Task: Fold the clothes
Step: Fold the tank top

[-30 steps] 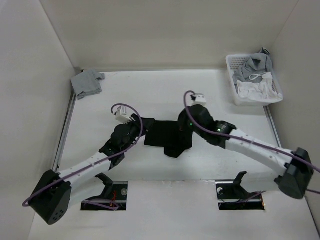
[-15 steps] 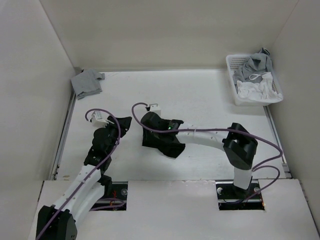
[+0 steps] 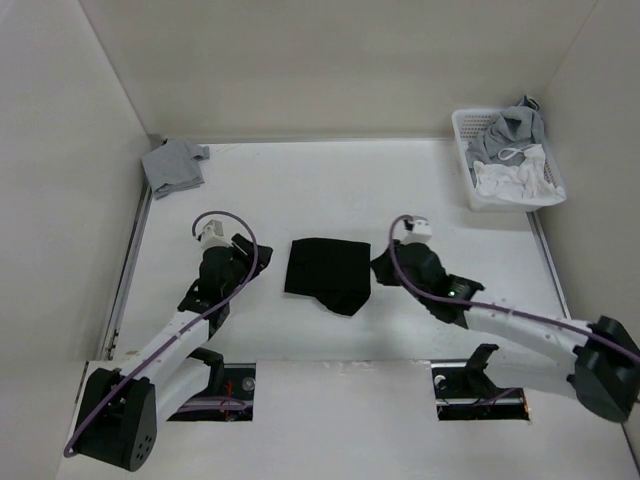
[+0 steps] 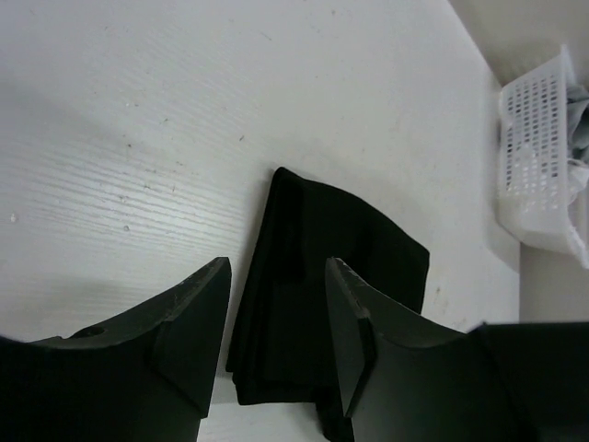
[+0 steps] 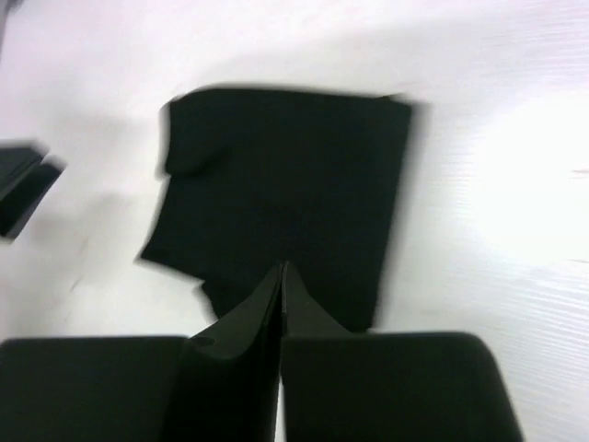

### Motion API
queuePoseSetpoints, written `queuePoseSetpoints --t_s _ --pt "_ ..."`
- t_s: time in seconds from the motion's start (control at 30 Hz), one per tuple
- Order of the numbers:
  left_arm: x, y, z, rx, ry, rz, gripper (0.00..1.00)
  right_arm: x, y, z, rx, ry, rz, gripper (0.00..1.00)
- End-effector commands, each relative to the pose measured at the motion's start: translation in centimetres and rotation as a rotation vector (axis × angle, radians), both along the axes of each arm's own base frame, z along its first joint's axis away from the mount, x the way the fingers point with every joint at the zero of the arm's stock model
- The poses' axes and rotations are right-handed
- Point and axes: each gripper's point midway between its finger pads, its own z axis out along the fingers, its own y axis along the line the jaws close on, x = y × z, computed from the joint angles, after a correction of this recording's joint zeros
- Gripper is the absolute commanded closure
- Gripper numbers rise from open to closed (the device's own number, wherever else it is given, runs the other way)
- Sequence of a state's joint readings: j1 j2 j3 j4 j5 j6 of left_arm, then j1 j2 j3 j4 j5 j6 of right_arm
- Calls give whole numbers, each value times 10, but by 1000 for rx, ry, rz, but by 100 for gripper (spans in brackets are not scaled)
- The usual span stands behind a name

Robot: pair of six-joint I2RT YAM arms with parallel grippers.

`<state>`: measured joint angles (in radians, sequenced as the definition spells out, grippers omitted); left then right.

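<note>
The clothes lie as a black, folded, roughly square bundle in the middle of the table, with a small flap sticking out at the near edge. My left gripper hovers just left of them, open and empty. In the left wrist view the clothes show between and beyond the fingers of the gripper. My right gripper sits just right of the bundle, shut with nothing in it. In the right wrist view its tip points over the clothes.
A white basket with grey and white clothes stands at the back right, also seen in the left wrist view. A grey folded cloth lies at the back left corner. White walls enclose three sides of the table.
My right arm has drawn back from over the black bundle to its right side and shut. The left gripper has opened wider and stays left of the bundle, which now lies uncovered.
</note>
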<state>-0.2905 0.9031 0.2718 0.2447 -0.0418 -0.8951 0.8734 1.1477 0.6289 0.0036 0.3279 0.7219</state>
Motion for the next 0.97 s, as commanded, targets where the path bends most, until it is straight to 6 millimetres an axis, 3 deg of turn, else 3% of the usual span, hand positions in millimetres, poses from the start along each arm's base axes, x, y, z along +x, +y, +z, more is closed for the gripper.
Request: queuePoseSetpoints --t_s 0.0,0.13,0.23,0.33,0.47,0.93 --pt "11 -2 13 65 -44 -31 55 23 -47 22 103 -144 -134 93" --pt "10 -2 0 96 -7 -41 52 39 -106 20 159 -213 -274 72" --pt "13 -2 -1 101 3 -42 51 47 -132 15 201 -233 -345 54" --pt "17 0 1 109 25 -33 50 50 -145 4 234 -233 -392 46" --pt "20 1 5 108 23 -27 50 51 -150 -14 219 -219 -406 44" --pt "20 -2 5 130 5 -50 51 57 -144 -19 194 -204 -386 42"
